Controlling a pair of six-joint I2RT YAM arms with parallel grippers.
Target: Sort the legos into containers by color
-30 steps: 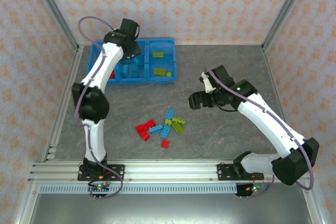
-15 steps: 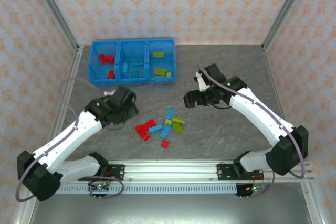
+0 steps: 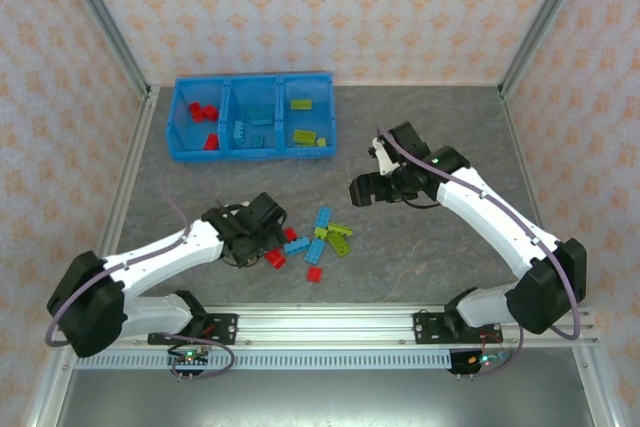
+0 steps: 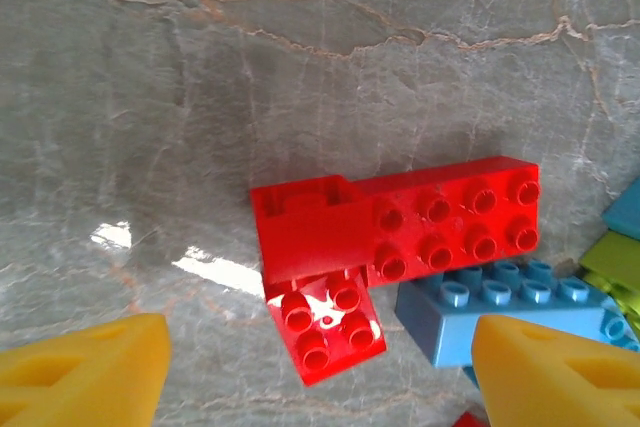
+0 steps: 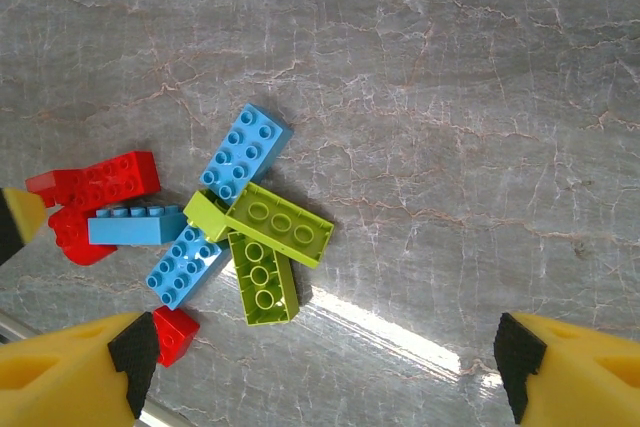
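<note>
Red legos (image 4: 440, 222) lie on the grey table (image 4: 300, 67) right beneath the left gripper (image 4: 318, 377) — its yellow fingers (image 4: 80, 372) are spread wide and empty, with a small red brick (image 4: 325, 322) framed between them and a light blue brick (image 4: 500, 302) touching the long red one. Right gripper (image 5: 320, 367), likewise wide open and holding nothing, hangs off to the side of the loose pile (image 5: 240, 232) — well apart from the blue tray (image 3: 228, 117), whose compartments hold red, blue and green bricks.

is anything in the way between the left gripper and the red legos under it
Nothing visible does. The left gripper hangs open directly over the red legos. A light blue brick sits right beside the long red brick, close to one finger, so it might get caught too.
</note>
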